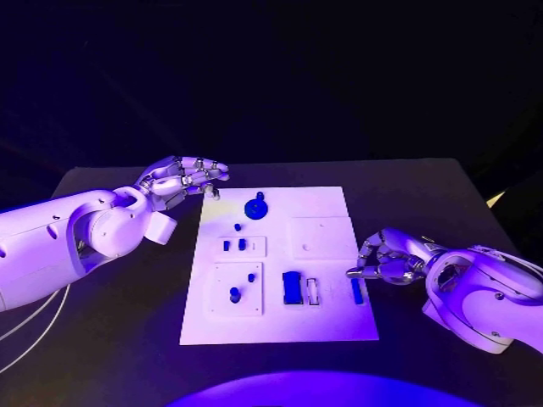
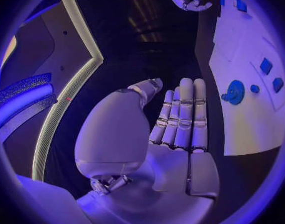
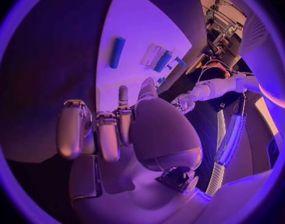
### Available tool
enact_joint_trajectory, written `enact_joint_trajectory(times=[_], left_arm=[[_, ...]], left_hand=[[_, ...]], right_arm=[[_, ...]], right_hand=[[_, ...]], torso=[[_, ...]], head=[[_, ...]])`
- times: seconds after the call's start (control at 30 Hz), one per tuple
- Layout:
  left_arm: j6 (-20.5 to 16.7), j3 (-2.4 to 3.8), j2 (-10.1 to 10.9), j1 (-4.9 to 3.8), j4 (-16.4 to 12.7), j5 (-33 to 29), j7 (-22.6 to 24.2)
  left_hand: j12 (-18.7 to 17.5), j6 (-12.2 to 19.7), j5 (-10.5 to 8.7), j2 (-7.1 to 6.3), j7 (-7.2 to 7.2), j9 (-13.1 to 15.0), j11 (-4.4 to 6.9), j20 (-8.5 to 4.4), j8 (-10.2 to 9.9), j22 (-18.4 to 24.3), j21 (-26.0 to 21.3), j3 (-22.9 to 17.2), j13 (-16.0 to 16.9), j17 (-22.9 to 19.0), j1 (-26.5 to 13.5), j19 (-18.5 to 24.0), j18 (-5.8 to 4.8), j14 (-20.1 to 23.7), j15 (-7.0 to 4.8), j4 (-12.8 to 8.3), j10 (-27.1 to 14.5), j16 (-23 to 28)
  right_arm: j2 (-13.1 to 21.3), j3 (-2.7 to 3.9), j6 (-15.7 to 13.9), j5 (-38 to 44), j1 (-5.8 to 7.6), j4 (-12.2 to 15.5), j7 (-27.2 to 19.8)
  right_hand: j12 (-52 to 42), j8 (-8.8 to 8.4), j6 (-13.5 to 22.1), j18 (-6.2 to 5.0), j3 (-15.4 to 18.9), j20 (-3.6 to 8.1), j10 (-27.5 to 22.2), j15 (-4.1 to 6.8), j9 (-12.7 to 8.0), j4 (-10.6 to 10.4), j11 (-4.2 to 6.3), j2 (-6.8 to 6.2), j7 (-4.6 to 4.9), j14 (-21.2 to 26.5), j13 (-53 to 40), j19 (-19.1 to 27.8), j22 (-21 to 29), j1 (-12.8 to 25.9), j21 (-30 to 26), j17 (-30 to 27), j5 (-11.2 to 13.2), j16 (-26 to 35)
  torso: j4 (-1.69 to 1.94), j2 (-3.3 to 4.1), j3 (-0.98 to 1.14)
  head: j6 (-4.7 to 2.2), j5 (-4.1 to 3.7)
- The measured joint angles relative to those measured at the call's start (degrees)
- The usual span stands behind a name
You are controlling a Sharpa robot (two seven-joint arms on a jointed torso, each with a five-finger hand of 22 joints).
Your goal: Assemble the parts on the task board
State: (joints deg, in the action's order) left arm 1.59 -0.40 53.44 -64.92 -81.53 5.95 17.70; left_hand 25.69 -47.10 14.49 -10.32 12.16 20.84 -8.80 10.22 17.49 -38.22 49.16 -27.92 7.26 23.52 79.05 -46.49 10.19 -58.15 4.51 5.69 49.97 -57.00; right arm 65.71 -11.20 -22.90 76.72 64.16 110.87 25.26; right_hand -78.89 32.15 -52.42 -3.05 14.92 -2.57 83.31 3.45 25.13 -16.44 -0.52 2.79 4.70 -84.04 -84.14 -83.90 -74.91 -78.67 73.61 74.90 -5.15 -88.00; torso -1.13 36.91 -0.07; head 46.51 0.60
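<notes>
The left hand (image 1: 183,180) is up by the far left corner of the task board (image 1: 327,326). Its fingers are straight and close together, and it holds nothing. A round blue part (image 1: 257,206) sits on the board just beside it, so a careless swing could knock that part away. Farther right, a thin blue bar (image 1: 356,291) lies near the board's right edge. The right hand (image 1: 388,261) waits beside it with curled fingers, holding nothing. A clumsy grab might push the bar off the board.

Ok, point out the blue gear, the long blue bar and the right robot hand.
blue gear (image 1: 257,206), head view, its disc.
long blue bar (image 1: 356,291), head view, its middle.
right robot hand (image 1: 388,258), head view, its knuckles.
</notes>
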Motion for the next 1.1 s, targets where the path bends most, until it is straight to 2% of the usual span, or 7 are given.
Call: enact_joint_trajectory(times=[0.1,0.5,0.87,1.1], left_arm=[[0.0,0.00,0.1,0.00,-0.2,0.0,0.1],[0.0,-0.01,0.3,0.01,-0.5,0.0,0.2],[0.1,-0.01,0.3,0.02,-0.5,0.0,0.3],[0.1,-0.01,0.4,0.02,-0.5,0.1,0.2]], left_hand=[[0.0,0.0,0.00,0.00,0.00,0.0,0.00,0.00,0.0,0.0,0.0,0.0,0.0,0.0,0.0,0.0,0.00,0.0,0.00,0.0,0.0,0.0],[0.0,0.0,0.00,0.00,0.00,0.0,0.00,0.00,0.0,0.1,0.0,0.0,0.0,0.0,0.0,0.0,0.00,0.0,0.00,0.0,0.0,0.0],[0.0,0.0,0.00,0.00,0.00,0.0,0.00,0.00,0.0,0.0,0.0,0.0,0.0,0.0,0.0,0.0,0.00,0.0,0.00,0.0,0.0,0.0],[0.0,0.0,0.00,0.00,0.00,0.0,-0.22,0.00,0.0,0.1,0.0,0.2,0.0,0.0,0.0,0.0,-0.01,0.0,0.00,0.2,-0.2,0.0]], right_arm=[[0.6,-0.04,0.6,1.4,-0.22,-0.1,0.7],[0.2,-0.21,2.9,5.2,-2.74,-1.4,4.0],[-2.3,-0.22,3.5,6.6,-3.77,-2.4,5.0],[-3.5,-0.12,3.6,7.3,-4.04,-2.8,5.1]], right_hand=[[-0.1,0.00,-0.5,0.00,0.0,0.00,0.0,0.00,0.1,0.0,0.00,-0.32,-0.07,0.0,0.0,0.0,0.0,-0.3,0.8,0.0,1.2,0.0],[-0.5,0.00,-0.5,0.00,0.2,0.00,0.0,-0.01,0.1,-0.2,0.01,-0.55,-0.08,0.0,0.0,0.0,0.0,-0.5,0.8,0.0,1.2,0.0],[-0.5,0.01,-0.9,0.00,0.2,0.00,0.0,-0.09,0.1,-0.2,0.01,-0.78,-0.07,-0.1,0.1,0.0,0.0,-0.3,0.8,0.0,1.2,0.0],[-0.5,-0.24,-1.4,0.00,-0.8,0.00,0.0,-0.10,0.3,0.5,0.02,-1.76,-0.39,-0.1,0.6,0.0,0.0,-2.1,0.8,0.0,1.0,0.0]], torso=[[-0.02,0.03,0.00],[0.03,0.06,-0.01],[0.04,0.06,-0.03],[0.04,0.06,-0.04]], head=[[-0.12,-0.16],[0.16,-0.26],[0.29,-0.12],[0.08,0.16]])
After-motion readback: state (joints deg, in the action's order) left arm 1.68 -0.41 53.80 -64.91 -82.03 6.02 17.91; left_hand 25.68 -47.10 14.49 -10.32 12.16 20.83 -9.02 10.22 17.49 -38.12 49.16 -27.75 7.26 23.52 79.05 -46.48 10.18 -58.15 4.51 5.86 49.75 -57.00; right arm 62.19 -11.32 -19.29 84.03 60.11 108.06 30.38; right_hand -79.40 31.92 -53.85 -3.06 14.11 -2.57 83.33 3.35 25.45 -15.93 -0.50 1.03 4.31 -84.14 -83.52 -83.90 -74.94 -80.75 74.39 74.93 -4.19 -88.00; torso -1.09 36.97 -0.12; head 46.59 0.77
